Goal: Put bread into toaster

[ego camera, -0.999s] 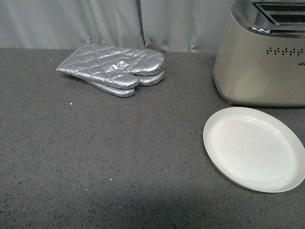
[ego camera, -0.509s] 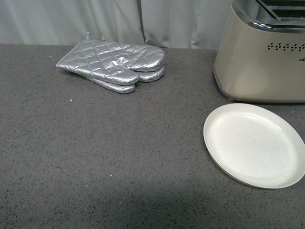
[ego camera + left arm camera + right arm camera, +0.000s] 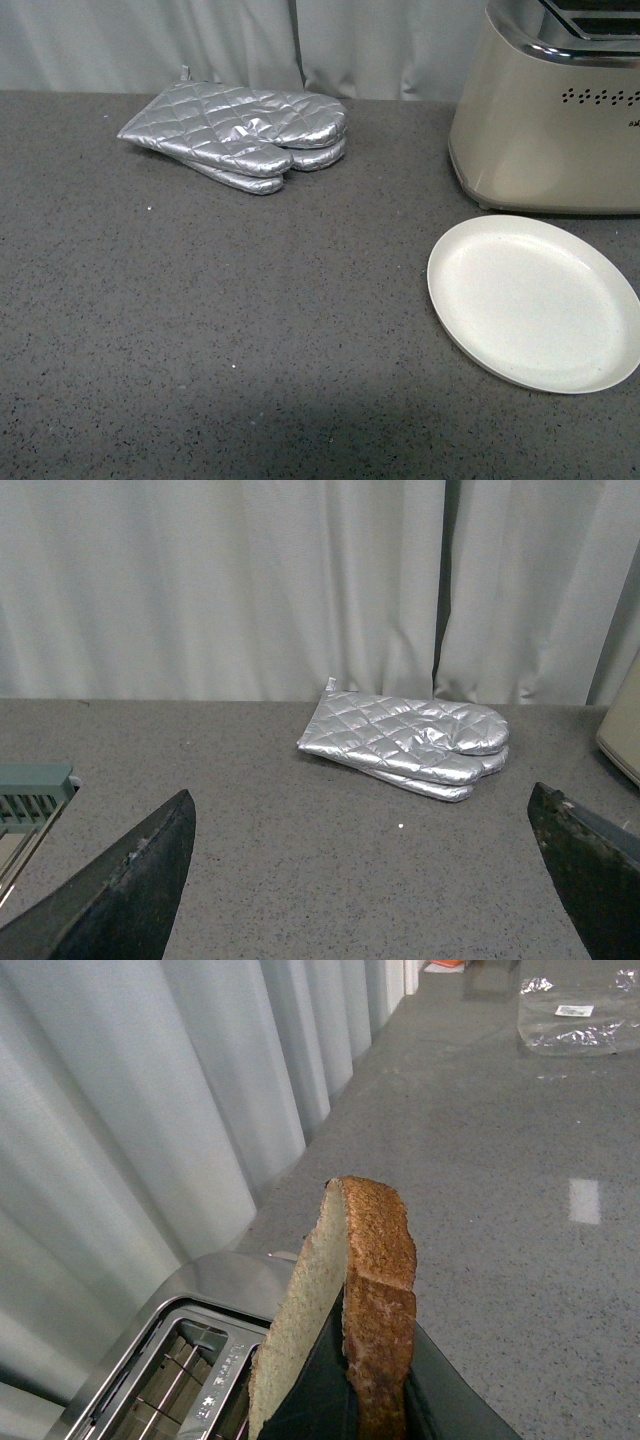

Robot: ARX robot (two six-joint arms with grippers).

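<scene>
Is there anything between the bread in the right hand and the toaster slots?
Nothing visible. In the right wrist view the right hand holds the bread upright, and the toaster slots beside it look open and uncovered. Their near ends are out of frame.

The toaster [image 3: 545,125] has smooth beige metal sides and a shiny chrome top. Left of it lie quilted, shiny silver cloth mitts [image 3: 240,135]. The plate [image 3: 535,300] in front of it looks smooth and matt. The bread [image 3: 345,1300] has a rough brown crust.

The toaster [image 3: 545,120] and plate [image 3: 535,300] are cropped.
</scene>
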